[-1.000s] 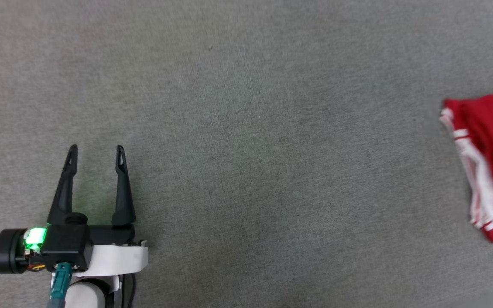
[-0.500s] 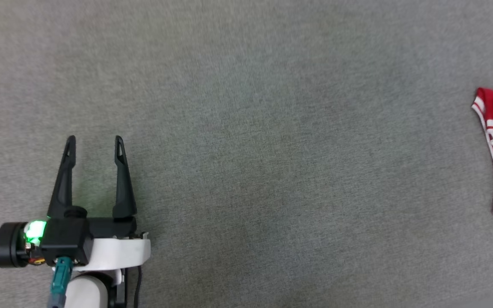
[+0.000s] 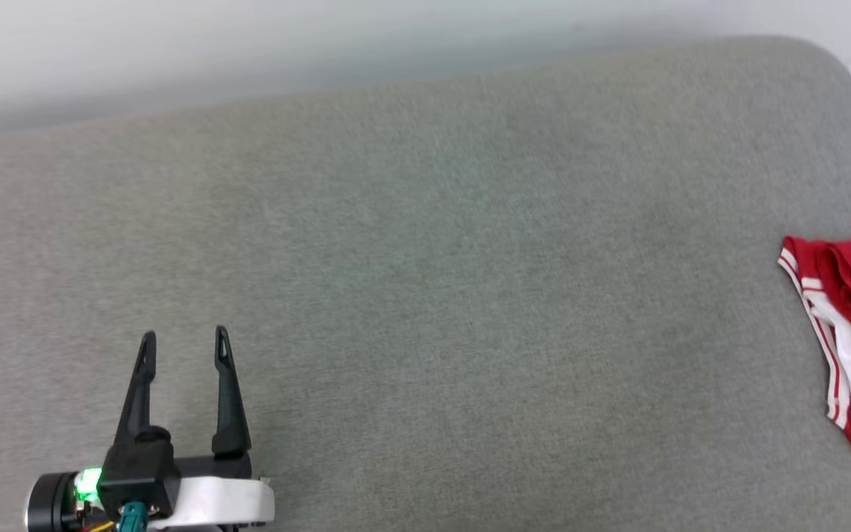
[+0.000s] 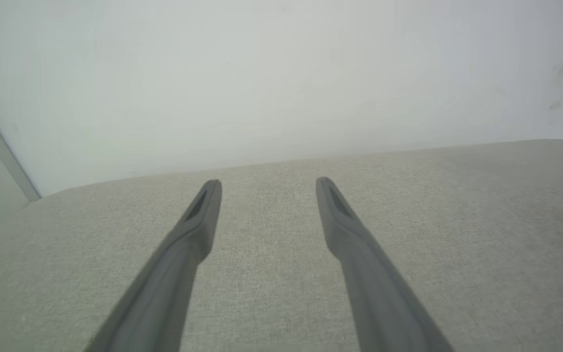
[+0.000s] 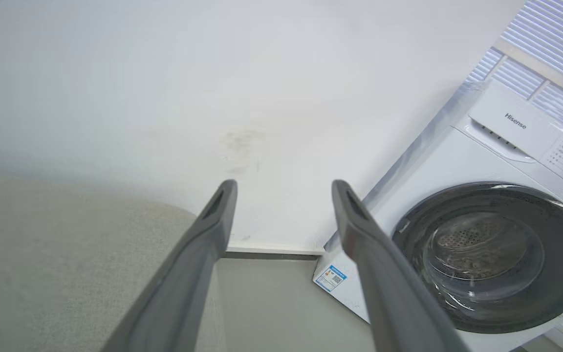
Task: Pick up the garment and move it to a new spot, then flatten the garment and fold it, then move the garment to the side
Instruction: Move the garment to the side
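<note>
The folded red garment (image 3: pixel 846 310) is lying at the right edge of the grey cushion (image 3: pixel 425 281), long axis running away from us, well apart from our left gripper (image 3: pixel 185 334); our right arm is probably sitting nearer. We are holding both it and our right gripper (image 5: pixel 284 185) spread wide, clasping nothing, the right one pointing at the white wall.
</note>
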